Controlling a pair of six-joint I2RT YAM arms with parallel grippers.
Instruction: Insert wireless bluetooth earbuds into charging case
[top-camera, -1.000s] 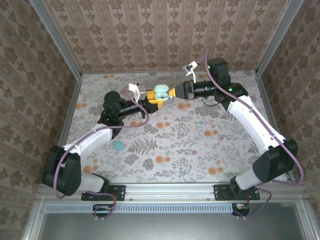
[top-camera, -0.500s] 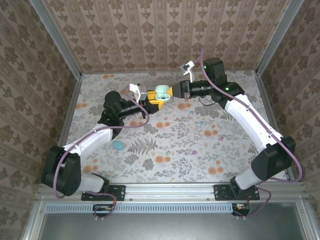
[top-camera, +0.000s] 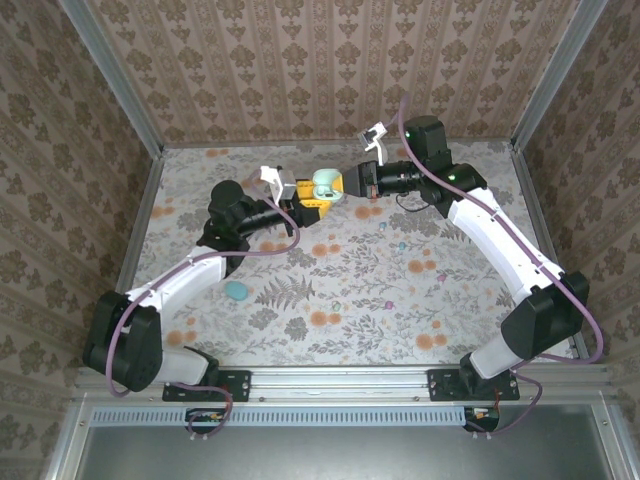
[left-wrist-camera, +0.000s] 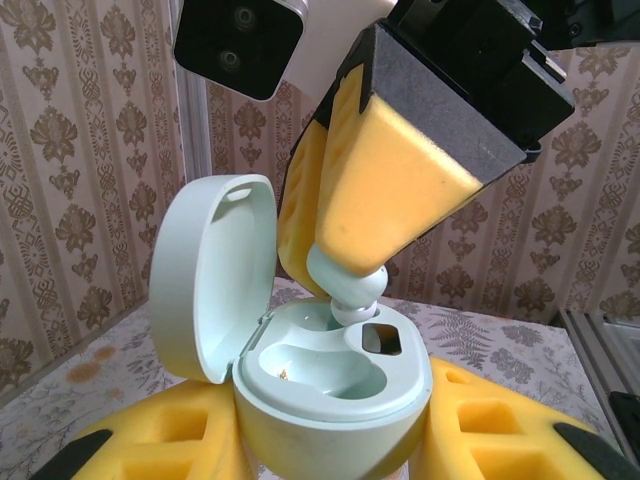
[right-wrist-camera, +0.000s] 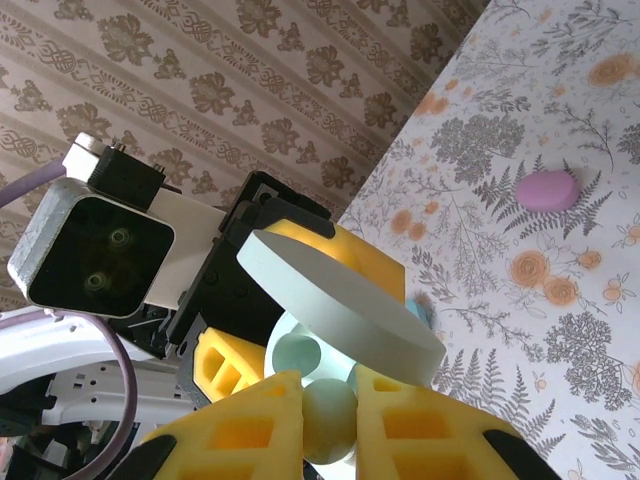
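The charging case is held in the air above the far part of the surface. It is clamped at its base between the yellow foam pads of the left tool. Its lid is swung open to one side. A pale earbud is pinched between the pads of the right tool, with its tip resting at the inner rim of the case. It sits beside a dark square opening and is not yet seated. The other well is empty.

Several risks can be judged from here:
- If the earbud is pressed down slightly off-line, it could catch on the rim instead of sliding into its well.
- The case could be tilted or pushed loose in the soft foam by that pressure.
- If the grip is let go too early, the earbud could roll off the case and be dropped to the surface.
- The open lid could be nudged shut by the broad pad of the right tool, which hangs just beside it.

Room around the case is tight. The lid stands on one side, the right tool's pad is directly above, and the left tool's pads are close below. The patterned back wall lies near, beyond both tools. Below and towards the arm bases the surface is open. A teal disc and a few small coloured pieces lie well apart from the work.
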